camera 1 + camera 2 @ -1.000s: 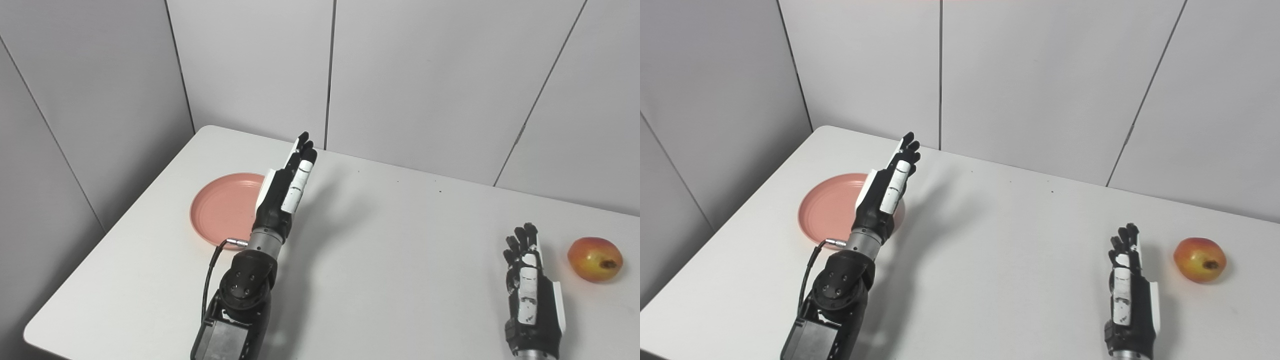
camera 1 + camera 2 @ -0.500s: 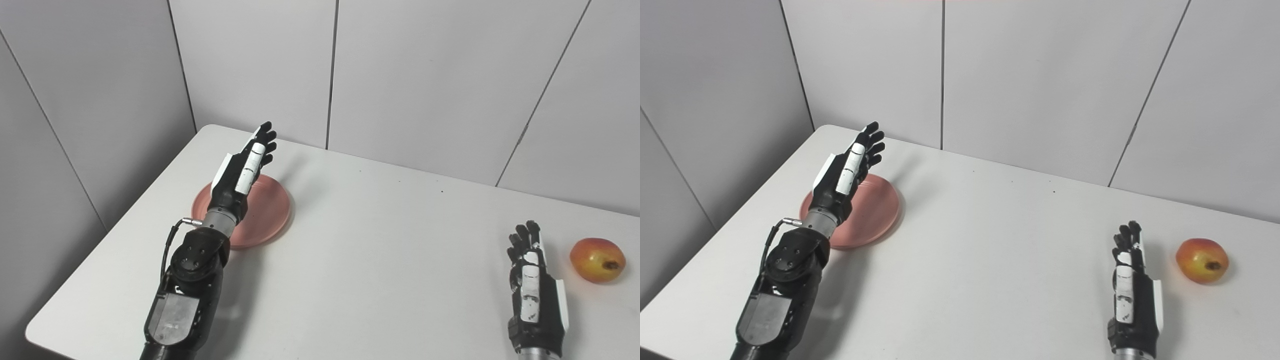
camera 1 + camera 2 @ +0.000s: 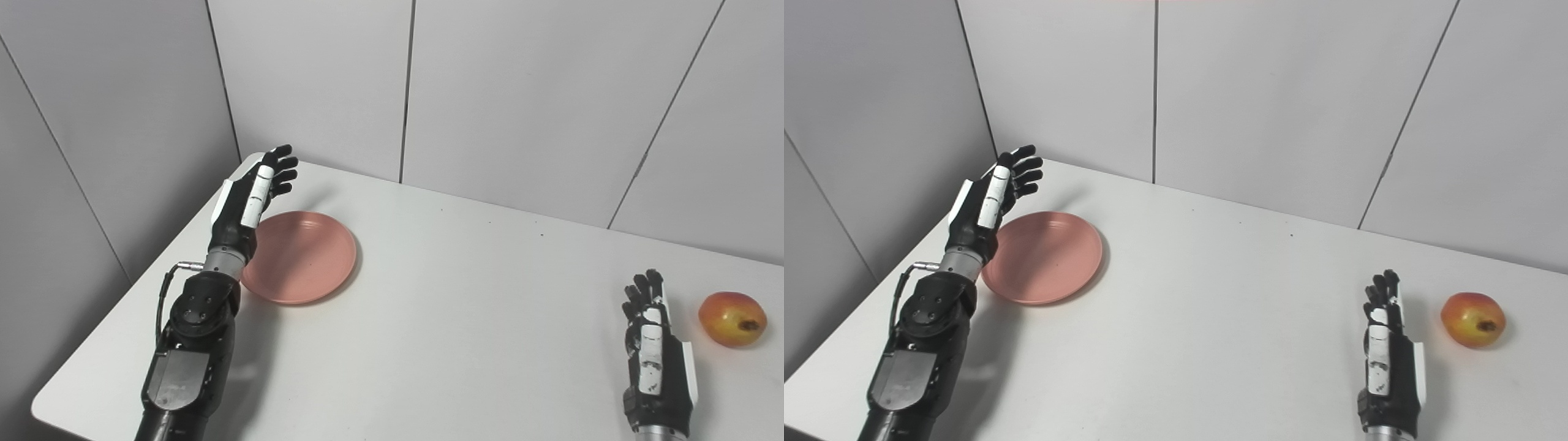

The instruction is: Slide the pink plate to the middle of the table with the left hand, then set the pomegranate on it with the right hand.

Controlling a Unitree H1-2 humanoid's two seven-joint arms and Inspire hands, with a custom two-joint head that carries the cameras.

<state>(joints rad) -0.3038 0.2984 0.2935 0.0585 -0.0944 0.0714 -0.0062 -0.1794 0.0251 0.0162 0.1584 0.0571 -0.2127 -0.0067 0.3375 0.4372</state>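
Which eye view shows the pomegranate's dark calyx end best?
Right eye view: the pomegranate sits clear of the frame edge, calyx facing the camera. Left eye view shows the same side, but the fruit lies nearer the picture's right edge.

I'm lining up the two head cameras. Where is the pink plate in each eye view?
Left eye view: pink plate left of centre, just right of the left robot hand.
Right eye view: pink plate further left in the picture.
Shared landmark: the pomegranate near the right edge.
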